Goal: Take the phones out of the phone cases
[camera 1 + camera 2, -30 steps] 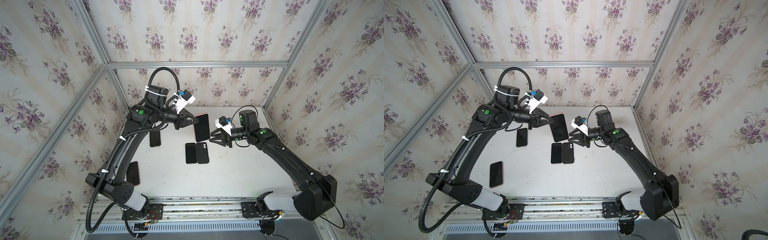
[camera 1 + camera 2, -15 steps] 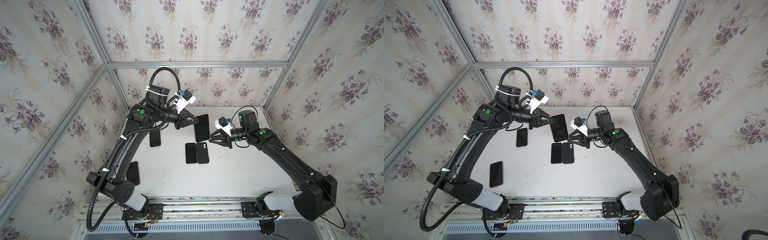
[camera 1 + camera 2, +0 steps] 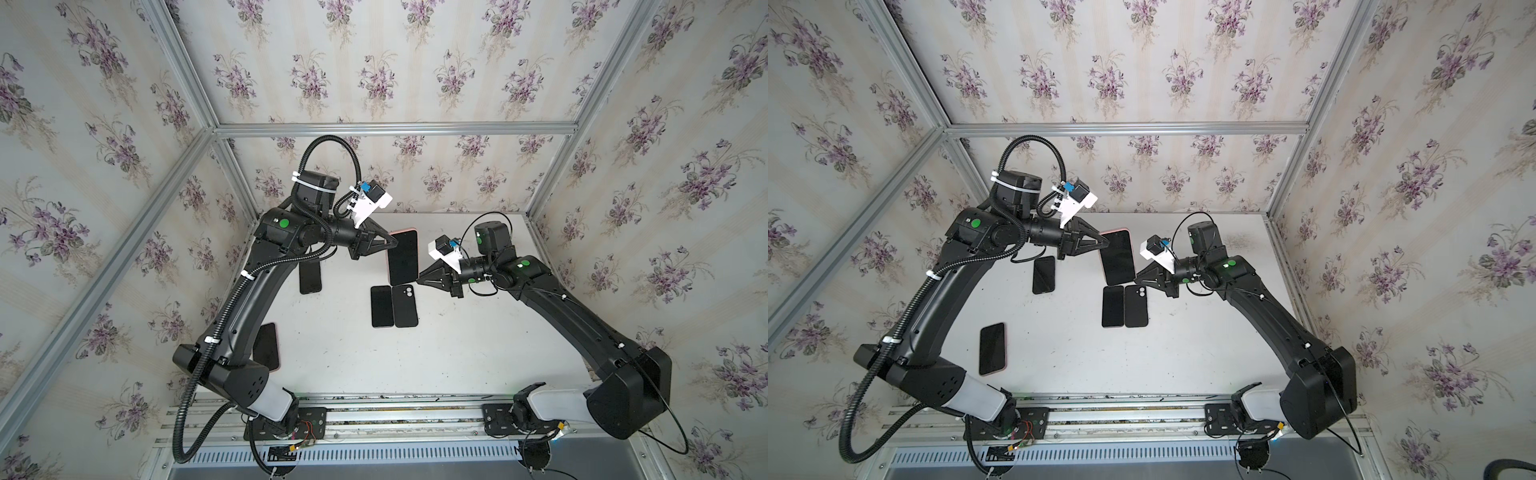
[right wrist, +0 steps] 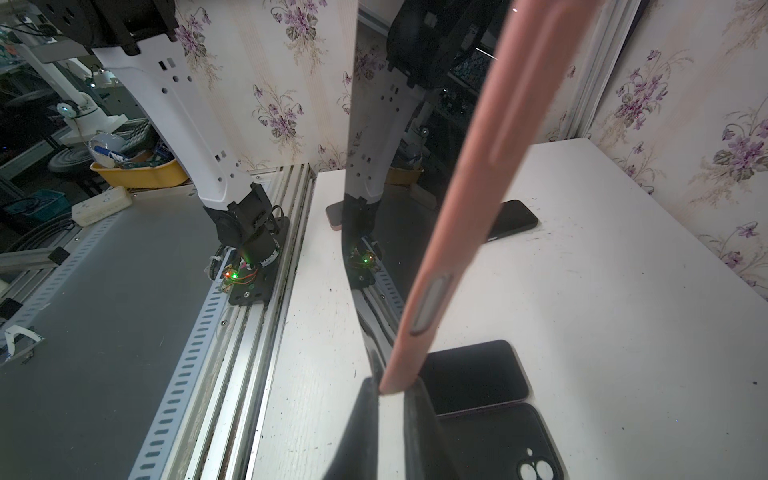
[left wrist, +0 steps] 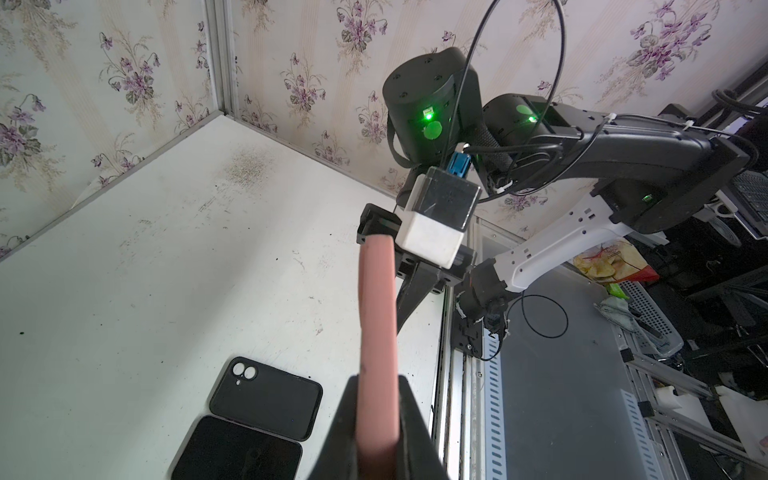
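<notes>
- Left tool (image 3: 388, 246) pinches the phone (image 3: 403, 257), in its pink case (image 5: 376, 332), on the long edge at 9 o'clock, near the top corner.
- Right tool (image 3: 419, 281) is pressed together on the opposite bottom corner, at about 4 o'clock. Its wrist view shows the tips clamped across the case rim there.
- Phone hangs above the desk (image 3: 478, 340) with its screen facing the top views. Its long axis runs 12 to 6, with the top leaning slightly toward 11.
- From the left tool the phone lies at 3 o'clock, and from the right tool at 11 o'clock. Both touch it, so neither arm is nearer.
- The coming move likely turns on these diagonal corners: one tool anchors while the other peels the rim away at its corner.
- Right tool seems to straddle rim and glass together, which may hold the phone in rather than free it.
- Pink case holds the phone fully seated, and no lifted rim is visible.
- At 6 o'clock of the held phone, a black case (image 3: 405, 305) lies empty on the desk. It touches a bare phone (image 3: 382, 306) on its 9 o'clock side.
</notes>
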Robot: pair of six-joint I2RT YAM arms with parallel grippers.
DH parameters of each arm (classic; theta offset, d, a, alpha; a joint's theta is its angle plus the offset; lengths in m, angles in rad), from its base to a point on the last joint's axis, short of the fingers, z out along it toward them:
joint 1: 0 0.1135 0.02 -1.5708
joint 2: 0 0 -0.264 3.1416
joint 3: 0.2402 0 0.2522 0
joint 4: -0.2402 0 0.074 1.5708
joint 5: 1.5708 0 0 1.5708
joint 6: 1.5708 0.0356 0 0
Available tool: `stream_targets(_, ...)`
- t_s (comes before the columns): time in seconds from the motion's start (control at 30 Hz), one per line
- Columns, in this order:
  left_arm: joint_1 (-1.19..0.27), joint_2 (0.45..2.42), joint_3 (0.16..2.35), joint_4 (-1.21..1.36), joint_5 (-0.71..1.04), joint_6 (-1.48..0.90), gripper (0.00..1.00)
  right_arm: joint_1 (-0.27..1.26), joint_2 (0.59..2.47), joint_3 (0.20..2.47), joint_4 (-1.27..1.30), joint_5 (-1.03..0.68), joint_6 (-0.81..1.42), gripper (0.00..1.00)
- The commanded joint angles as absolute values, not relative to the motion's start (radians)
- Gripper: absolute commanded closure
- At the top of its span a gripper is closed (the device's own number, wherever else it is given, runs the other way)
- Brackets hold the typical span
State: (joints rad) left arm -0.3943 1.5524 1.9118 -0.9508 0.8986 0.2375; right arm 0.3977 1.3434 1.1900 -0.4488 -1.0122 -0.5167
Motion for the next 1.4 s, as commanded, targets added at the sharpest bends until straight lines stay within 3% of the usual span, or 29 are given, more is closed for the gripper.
stream_targets(0.0,-0.397,1.557,1.916,-0.901,0.937,0.231,1.0,0.406,1.346,1.204,-0.451,-1.035,-0.546,0.93)
stream_targets(0.23,-0.403,1.566,1.919,-0.885,0.952,0.215,1.0,0.419,1.352,1.212,-0.427,-1.031,-0.545,0.95)
stream_targets(0.33,-0.405,1.567,1.924,-0.882,0.954,0.215,1.0,0.419,1.355,1.22,-0.44,-1.024,-0.539,0.82)
stream_targets(0.53,-0.405,1.568,1.922,-0.882,0.958,0.22,1.0,0.417,1.328,1.18,-0.415,-0.988,-0.531,0.71)
stream_targets(1.37,-0.403,1.581,1.931,-0.882,0.964,0.227,1.0,0.378,1.338,1.204,-0.41,-1.069,-0.468,0.7)
